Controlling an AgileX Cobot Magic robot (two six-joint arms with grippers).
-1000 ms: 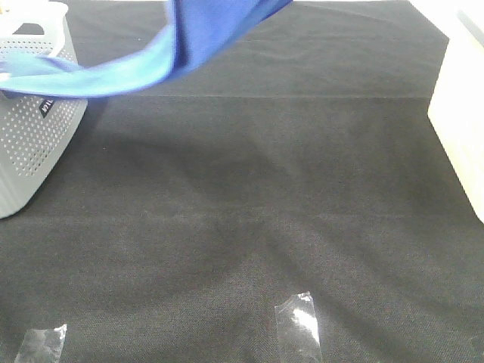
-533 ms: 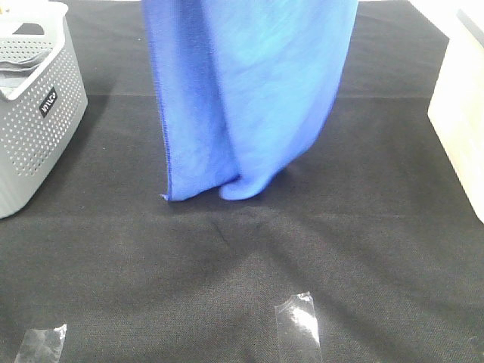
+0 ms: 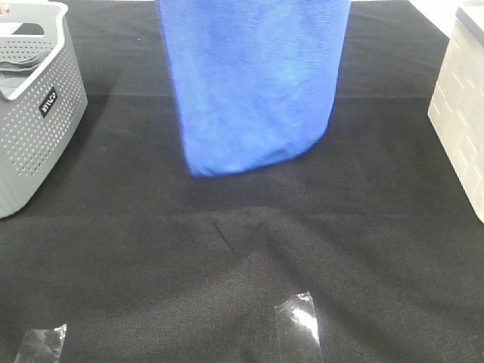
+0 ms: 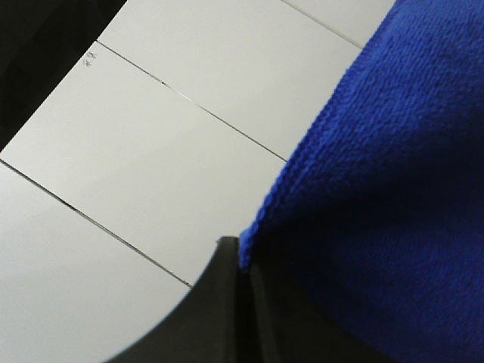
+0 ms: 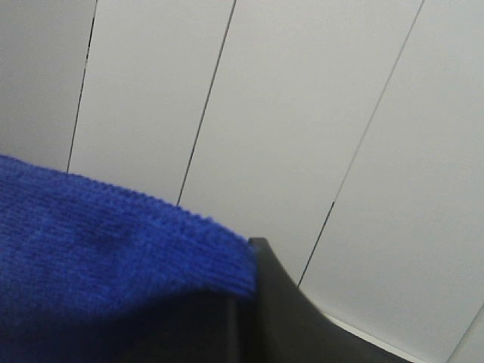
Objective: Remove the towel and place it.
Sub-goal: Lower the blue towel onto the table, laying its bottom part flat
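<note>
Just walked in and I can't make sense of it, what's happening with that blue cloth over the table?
Two robot arms hold the towel up, the left pincer and right pincer each shut on its upper edge. It hangs spread above the black table cloth, between the grey basket and a white box, not yet laid down.

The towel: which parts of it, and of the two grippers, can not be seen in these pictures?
1. Exterior high view: the top of the towel and both grippers are cut off by the upper picture edge.
2. Same view: its lower hem is blurred.
3. Left wrist view: the towel hides most of the left gripper.
4. Right wrist view: the towel hides most of the right gripper.
</note>
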